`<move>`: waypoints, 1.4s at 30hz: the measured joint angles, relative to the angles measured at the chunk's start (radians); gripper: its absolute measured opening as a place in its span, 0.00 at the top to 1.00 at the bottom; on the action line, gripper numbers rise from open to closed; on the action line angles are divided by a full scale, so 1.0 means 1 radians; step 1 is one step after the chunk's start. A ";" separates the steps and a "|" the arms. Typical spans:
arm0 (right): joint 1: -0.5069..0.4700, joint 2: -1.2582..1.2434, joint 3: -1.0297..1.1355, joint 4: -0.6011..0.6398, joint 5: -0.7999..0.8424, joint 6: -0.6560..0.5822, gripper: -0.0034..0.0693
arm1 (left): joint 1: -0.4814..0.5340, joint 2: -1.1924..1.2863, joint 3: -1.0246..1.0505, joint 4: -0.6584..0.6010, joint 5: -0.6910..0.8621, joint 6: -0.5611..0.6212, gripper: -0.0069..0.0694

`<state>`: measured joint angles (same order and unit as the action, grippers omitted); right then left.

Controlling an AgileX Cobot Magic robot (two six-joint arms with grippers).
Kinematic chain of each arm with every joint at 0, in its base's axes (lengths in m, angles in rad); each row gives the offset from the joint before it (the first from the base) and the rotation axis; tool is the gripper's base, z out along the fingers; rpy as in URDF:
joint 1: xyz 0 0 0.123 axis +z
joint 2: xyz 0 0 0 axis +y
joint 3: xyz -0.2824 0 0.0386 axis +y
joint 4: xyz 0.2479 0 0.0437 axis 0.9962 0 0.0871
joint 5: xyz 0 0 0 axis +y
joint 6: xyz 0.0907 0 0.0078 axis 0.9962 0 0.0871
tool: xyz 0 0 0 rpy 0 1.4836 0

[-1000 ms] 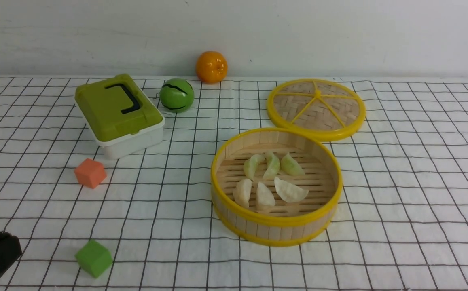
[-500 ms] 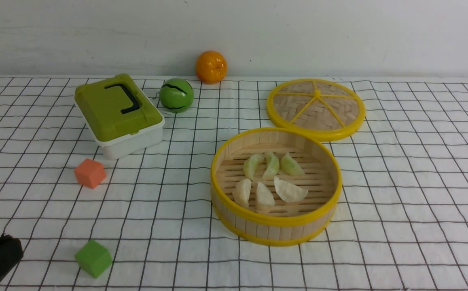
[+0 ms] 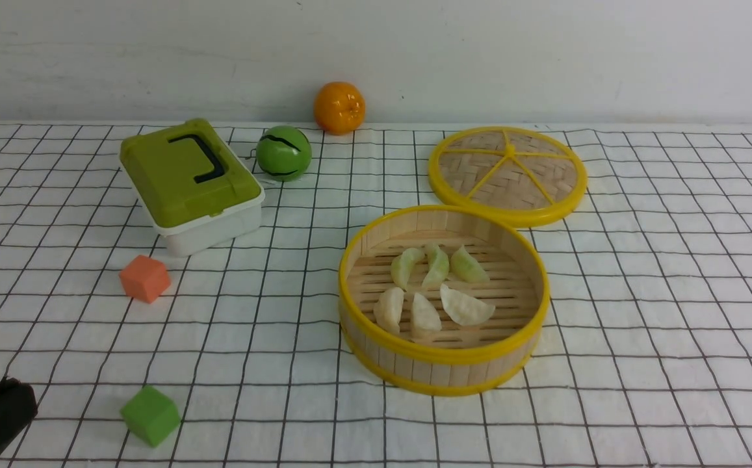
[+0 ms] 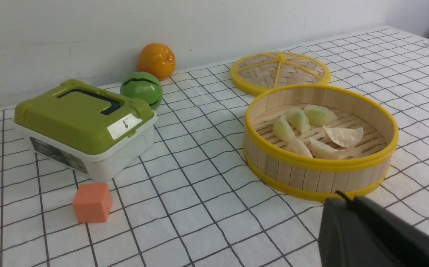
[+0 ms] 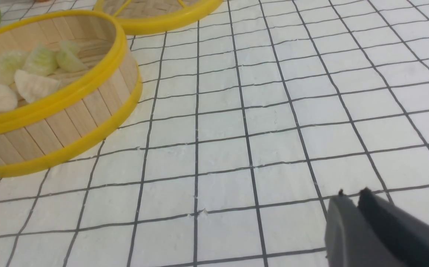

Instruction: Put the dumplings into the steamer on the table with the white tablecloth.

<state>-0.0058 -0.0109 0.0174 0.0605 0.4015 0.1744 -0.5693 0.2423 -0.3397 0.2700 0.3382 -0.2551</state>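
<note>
Six dumplings [image 3: 433,286] lie inside the steamer [image 3: 444,364] on the counter [image 3: 642,292]; we judge them light, soft, slippery, best pinched across the plump middle; both arms' fingers [image 4: 342,198] sit clenched, empty, outside the steamer.

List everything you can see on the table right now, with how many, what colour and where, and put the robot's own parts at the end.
dumplings: six, cream-white to pale green, inside the steamer
steamer: one, bamboo with yellow rims, centre-right of the table
woven lid: one, bamboo with yellow rim and spokes, flat behind the steamer
lidded box: one, green lid on white base, rear left
striped ball: one, green with black stripes, right of the box
orange: one, orange, by the back wall
orange cube: one, in front of the box
green cube: one, near left
tablecloth: one, white with black grid, covering the table
left gripper: dark, jaws together, empty, near left corner
right gripper: dark, jaws together, empty
</note>
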 joint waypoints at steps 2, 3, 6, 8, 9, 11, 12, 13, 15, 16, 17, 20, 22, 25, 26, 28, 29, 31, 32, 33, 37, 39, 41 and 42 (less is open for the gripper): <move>0.000 0.000 -0.001 0.000 0.000 0.000 0.88 | 0.000 0.000 0.005 0.000 0.000 0.000 0.88; 0.000 0.000 -0.001 0.000 0.000 0.000 0.88 | 0.000 -0.001 0.011 0.000 -0.002 0.000 0.88; 0.000 0.000 -0.001 0.000 0.000 0.000 0.87 | 0.023 -0.019 0.047 0.001 -0.010 0.002 0.88; -0.001 0.000 -0.001 0.000 0.000 0.000 0.87 | 0.075 -0.043 0.083 0.002 -0.005 0.014 0.88; -0.002 0.000 -0.001 0.000 0.000 0.000 0.87 | 0.118 -0.066 0.099 -0.017 -0.005 0.018 0.88; -0.002 0.000 -0.001 0.000 0.001 0.000 0.87 | 0.158 -0.090 0.116 -0.050 -0.016 0.021 0.88; -0.002 0.000 -0.001 0.000 0.001 0.000 0.87 | 0.219 -0.127 0.147 -0.110 -0.047 0.023 0.89; -0.002 0.000 -0.001 0.000 0.001 0.000 0.87 | 0.274 -0.162 0.170 -0.163 -0.084 0.028 0.90; -0.003 0.000 -0.001 0.000 0.001 0.000 0.86 | 0.372 -0.221 0.239 -0.247 -0.171 0.047 0.92; -0.003 0.000 -0.001 0.000 0.001 0.000 0.86 | 0.387 -0.230 0.246 -0.253 -0.186 0.050 0.92; -0.003 0.000 -0.001 0.000 0.001 0.000 0.86 | 0.409 -0.240 0.275 -0.270 -0.210 0.060 0.92; -0.004 0.000 -0.001 0.000 0.001 0.000 0.85 | 0.486 -0.250 0.359 -0.314 -0.226 0.116 0.92; -0.004 0.000 -0.001 0.000 0.001 0.000 0.85 | 0.492 -0.250 0.362 -0.318 -0.174 0.139 0.92; -0.004 0.000 -0.001 0.000 0.001 0.000 0.84 | 0.496 -0.250 0.368 -0.362 -0.013 0.188 0.92; -0.004 0.000 -0.001 0.000 0.001 0.000 0.84 | 0.496 -0.250 0.369 -0.373 0.023 0.199 0.92; -0.004 0.000 -0.001 0.000 0.001 0.000 0.84 | 0.496 -0.250 0.370 -0.390 0.052 0.233 0.92; -0.004 0.000 -0.001 0.000 0.001 0.000 0.84 | 0.496 -0.250 0.370 -0.394 0.053 0.244 0.92; -0.004 0.000 -0.001 0.000 0.001 0.000 0.84 | 0.496 -0.250 0.370 -0.396 0.053 0.255 0.92; -0.004 0.000 -0.001 0.000 0.001 0.000 0.84 | 0.496 -0.250 0.370 -0.397 0.053 0.255 0.92; -0.004 0.000 -0.001 0.000 0.001 0.000 0.84 | 0.496 -0.250 0.370 -0.397 0.053 0.255 0.92; -0.004 0.000 -0.001 0.000 0.001 0.000 0.83 | 0.496 -0.250 0.370 -0.398 0.053 0.255 0.92; -0.004 0.000 -0.001 0.000 0.001 0.000 0.82 | 0.496 -0.250 0.370 -0.398 0.053 0.255 0.92; -0.004 0.000 -0.001 0.000 0.001 0.000 0.82 | 0.496 -0.250 0.370 -0.398 0.052 0.255 0.92; -0.004 0.000 -0.001 0.000 0.001 0.000 0.82 | 0.496 -0.250 0.370 -0.398 0.052 0.255 0.92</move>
<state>-0.0101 -0.0109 0.0166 0.0605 0.4021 0.1744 -0.0729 -0.0080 0.0301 -0.1284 0.3904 0.0000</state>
